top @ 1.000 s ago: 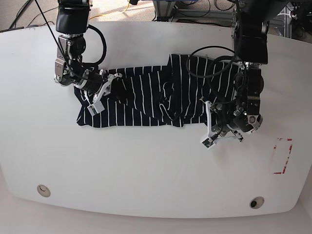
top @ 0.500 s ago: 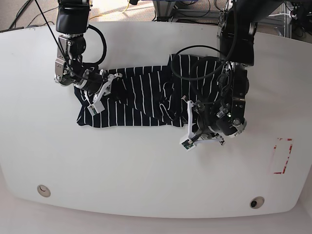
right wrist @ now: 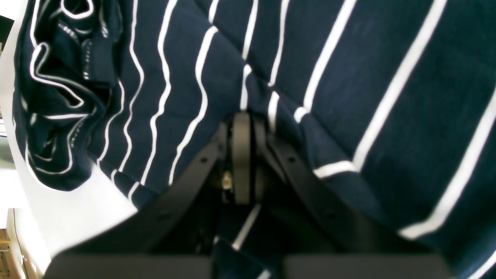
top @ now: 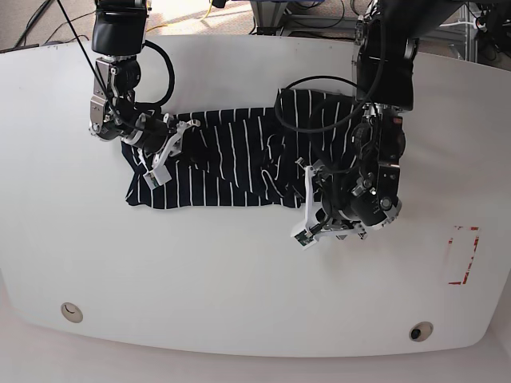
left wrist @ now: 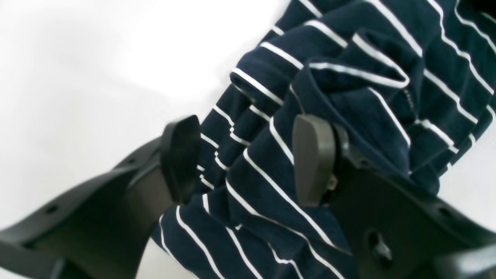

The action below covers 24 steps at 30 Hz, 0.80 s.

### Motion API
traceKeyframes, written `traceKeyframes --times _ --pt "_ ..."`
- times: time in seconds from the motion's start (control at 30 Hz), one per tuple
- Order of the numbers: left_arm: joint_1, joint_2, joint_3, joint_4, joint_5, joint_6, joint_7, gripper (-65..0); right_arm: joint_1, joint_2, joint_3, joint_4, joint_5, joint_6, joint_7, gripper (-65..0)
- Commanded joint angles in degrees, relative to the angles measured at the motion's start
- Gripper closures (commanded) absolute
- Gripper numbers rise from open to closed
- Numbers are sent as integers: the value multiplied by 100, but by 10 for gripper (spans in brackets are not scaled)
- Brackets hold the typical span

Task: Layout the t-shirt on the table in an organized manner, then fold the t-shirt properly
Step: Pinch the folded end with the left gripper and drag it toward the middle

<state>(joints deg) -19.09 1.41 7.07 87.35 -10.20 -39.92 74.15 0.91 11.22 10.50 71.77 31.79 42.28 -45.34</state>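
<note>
My left gripper [left wrist: 248,159] stands spread over a bunched fold of the shirt [top: 231,159]; my right gripper [right wrist: 242,155] is pinched on the shirt, toward one side of the table [top: 239,287].

Beyond the far edge, a grey metal frame [top: 279,17] stands on the floor with dark cables [top: 319,16] trailing around it. A bright patch of light falls on the floor [top: 192,12], crossed by a yellow cable [top: 214,6].
</note>
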Motion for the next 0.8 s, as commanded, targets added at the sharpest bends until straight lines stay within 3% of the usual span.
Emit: traceKeyframes --times 0.0,0.4,0.77 --pt "-152 22 106 -19 -224 -8 -26 -364 -69 51 -17 -87 -669 -228 -578 -13" --pt "-152 4 203 -80 -1358 -8 264 -364 -51 51 -17 -87 -669 -228 -578 -13" --pt "-152 4 282 -361 -1306 -8 229 -364 -60 51 -17 -95 -678 -228 -578 -13"
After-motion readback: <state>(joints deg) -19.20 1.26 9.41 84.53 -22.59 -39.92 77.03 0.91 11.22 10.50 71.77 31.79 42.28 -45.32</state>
